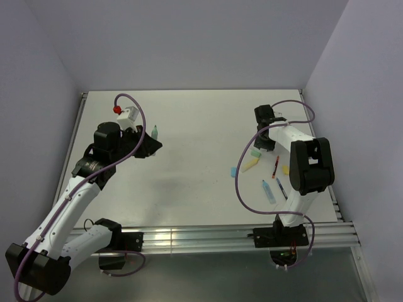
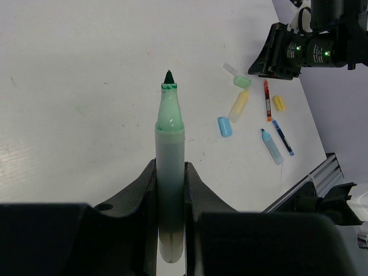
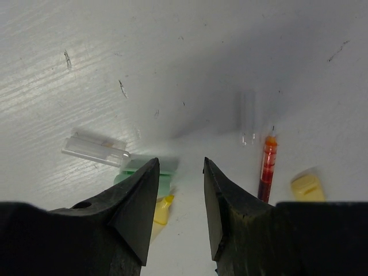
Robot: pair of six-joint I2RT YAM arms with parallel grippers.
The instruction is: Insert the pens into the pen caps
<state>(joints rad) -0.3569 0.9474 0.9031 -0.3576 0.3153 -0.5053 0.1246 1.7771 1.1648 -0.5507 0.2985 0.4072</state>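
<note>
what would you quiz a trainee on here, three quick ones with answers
1. True or false: the left gripper is shut on the green marker, tip uncapped.
2. In the right wrist view, which colour of cap shows partly in the gap between the open fingers of the right gripper? A green, B light blue, C yellow.
3. Fill in: the thin pen lying just right of those fingers is ____.

Key
1. True.
2. A, the green cap.
3. Red, the red pen.
</note>
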